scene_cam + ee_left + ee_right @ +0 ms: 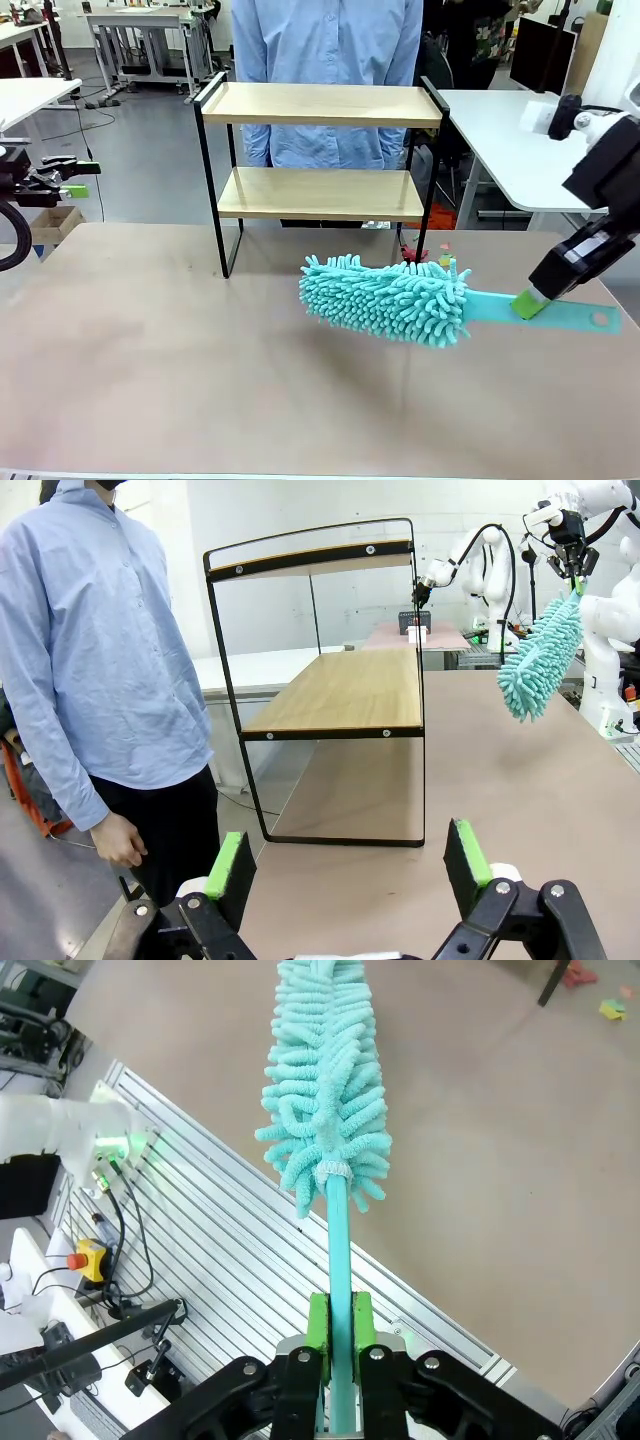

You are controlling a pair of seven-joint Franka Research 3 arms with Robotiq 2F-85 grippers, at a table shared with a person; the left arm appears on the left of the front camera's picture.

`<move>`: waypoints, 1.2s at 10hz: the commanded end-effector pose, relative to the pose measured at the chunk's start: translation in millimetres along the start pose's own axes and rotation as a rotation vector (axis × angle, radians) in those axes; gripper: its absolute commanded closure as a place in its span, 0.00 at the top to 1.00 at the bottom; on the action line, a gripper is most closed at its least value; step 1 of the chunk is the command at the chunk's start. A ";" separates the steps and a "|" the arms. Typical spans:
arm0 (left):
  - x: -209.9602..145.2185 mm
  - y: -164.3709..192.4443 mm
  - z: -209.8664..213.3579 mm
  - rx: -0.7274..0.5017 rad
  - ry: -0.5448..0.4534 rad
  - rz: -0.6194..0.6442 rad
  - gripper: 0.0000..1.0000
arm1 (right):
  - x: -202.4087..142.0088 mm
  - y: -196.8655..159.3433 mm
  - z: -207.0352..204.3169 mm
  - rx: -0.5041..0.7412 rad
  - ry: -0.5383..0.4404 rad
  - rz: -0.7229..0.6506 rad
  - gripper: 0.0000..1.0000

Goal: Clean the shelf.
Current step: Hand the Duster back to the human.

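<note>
At the far edge of the brown table [150, 370], we see the shelf [320, 105], a two-tier rack of light wooden boards in a thin black frame, standing upright with both boards bare. Behind it stands a person in a light blue shirt [327, 60], one hand [118, 840] hanging at the side in the left wrist view. In front of the shelf and apart from it, we find a teal microfibre duster [385, 297] held above the tabletop, its fluffy head toward the middle of the table and its flat handle running to the right. The right gripper [528, 304] is clamped on that handle, green pads pressed against both faces, as the right wrist view shows from close up [338, 1335]. The left gripper [72, 180] sits at the table's left side, well apart from the shelf, and in its own wrist view its fingers [232, 865] stand wide apart with nothing between them, pointing toward the shelf's end frame.
</note>
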State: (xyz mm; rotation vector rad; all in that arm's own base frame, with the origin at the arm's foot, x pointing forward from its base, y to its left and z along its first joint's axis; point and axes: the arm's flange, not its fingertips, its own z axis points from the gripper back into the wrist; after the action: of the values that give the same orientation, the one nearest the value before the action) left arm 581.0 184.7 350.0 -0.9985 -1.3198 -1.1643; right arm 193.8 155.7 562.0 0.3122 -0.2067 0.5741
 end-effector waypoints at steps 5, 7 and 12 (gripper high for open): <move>2.5 -1.0 -1.5 -0.001 0.000 -0.009 1.00 | 2.2 1.9 1.3 0.030 -0.006 0.004 0.12; 2.5 -1.0 -1.5 -0.001 0.000 -0.009 1.00 | 2.2 1.9 1.3 0.030 -0.006 0.004 0.12; 65.7 -70.6 -19.4 -0.011 -0.083 0.070 1.00 | 42.1 -86.4 13.1 0.296 -0.160 0.364 0.12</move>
State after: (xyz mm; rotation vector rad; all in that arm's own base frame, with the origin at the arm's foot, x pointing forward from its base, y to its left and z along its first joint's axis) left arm 537.5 171.6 392.5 -1.0601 -1.3313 -1.1096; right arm 253.9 106.1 567.2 0.4843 -0.3174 0.8144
